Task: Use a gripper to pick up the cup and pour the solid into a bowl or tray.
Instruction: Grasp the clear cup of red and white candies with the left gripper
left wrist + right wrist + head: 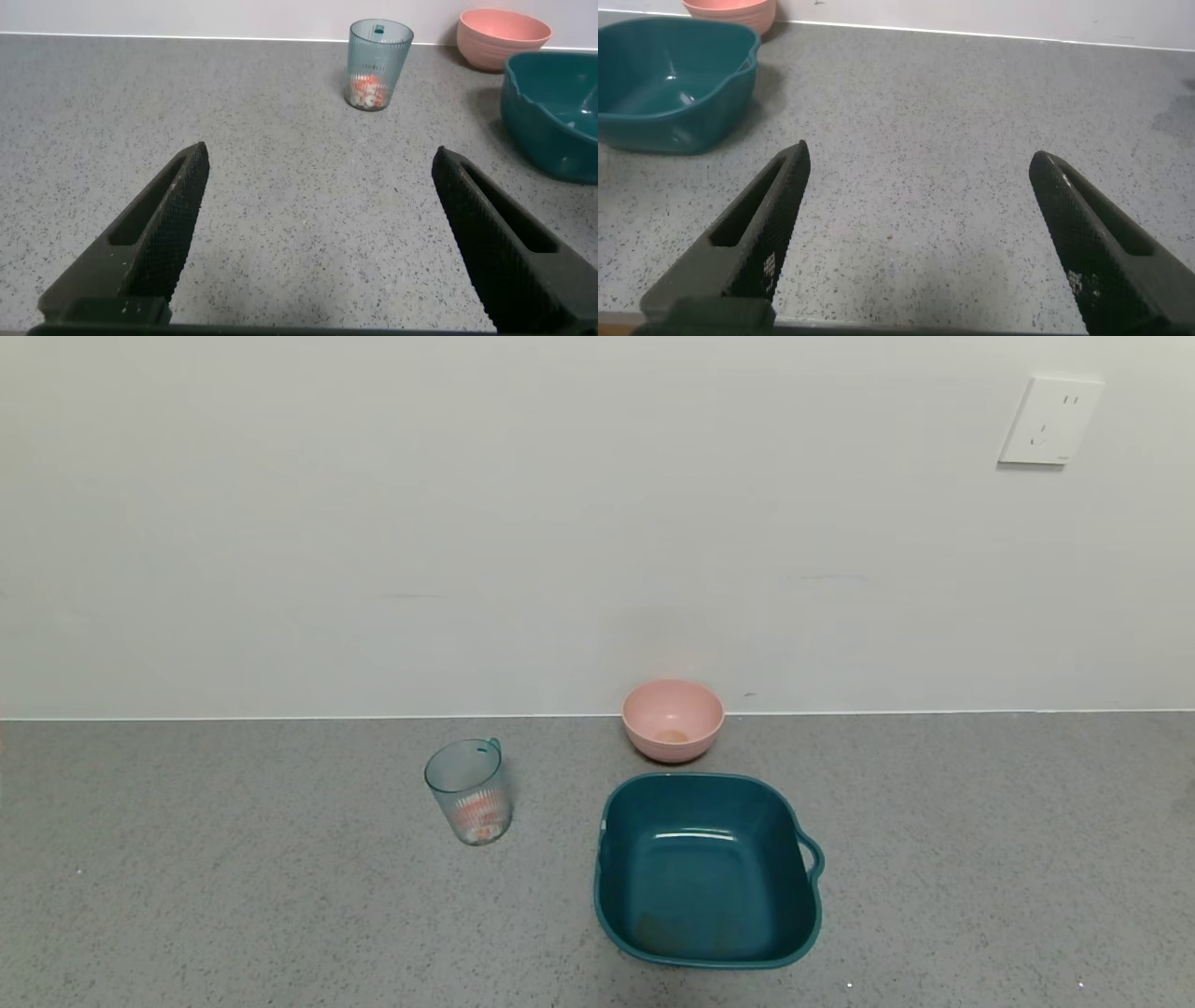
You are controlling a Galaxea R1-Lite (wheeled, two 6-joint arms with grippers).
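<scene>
The clear blue-green ribbed cup (470,791) stands upright on the grey counter, left of the dark teal basin (708,941). White and orange-red discs (479,818) lie in the cup's bottom. In the left wrist view the cup (379,63) stands far ahead of my open, empty left gripper (320,154), with the basin (553,126) off to one side. My right gripper (918,154) is open and empty over bare counter, with the basin (668,112) off to one side. Neither arm shows in the head view.
A small round pink bowl (672,718) sits against the white wall just behind the basin; it also shows in the left wrist view (501,37) and the right wrist view (733,11). A wall socket (1049,421) is at upper right.
</scene>
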